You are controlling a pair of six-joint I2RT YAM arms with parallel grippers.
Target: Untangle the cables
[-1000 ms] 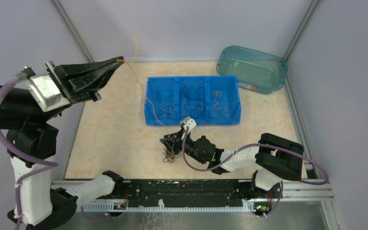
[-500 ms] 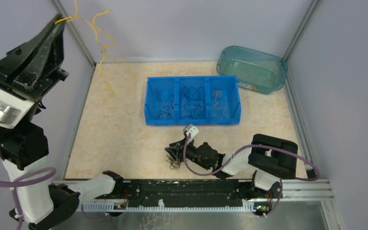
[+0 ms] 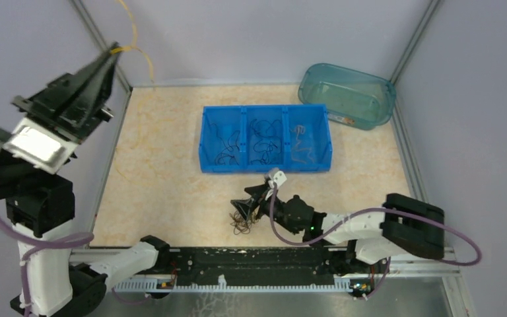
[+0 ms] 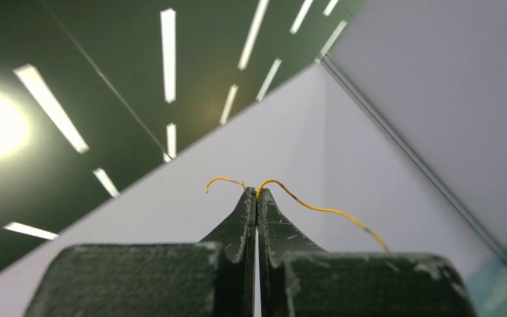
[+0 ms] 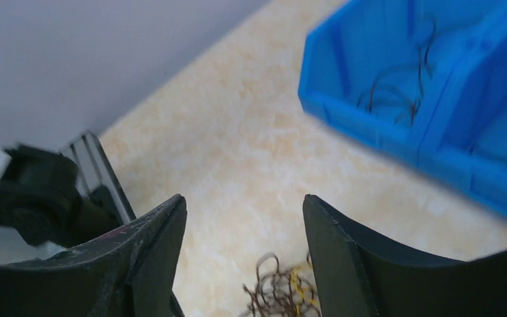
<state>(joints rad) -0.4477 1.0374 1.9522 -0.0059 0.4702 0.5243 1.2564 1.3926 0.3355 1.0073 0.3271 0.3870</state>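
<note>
Left end effector (image 4: 257,193), yellow cable (image 4: 317,208) crosswise

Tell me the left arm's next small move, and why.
Probably swing the left gripper down over the blue bin and release there. It is shut on a yellow cable held high, its ends hanging free of the tangle, which lies on the table by the open right gripper.
</note>
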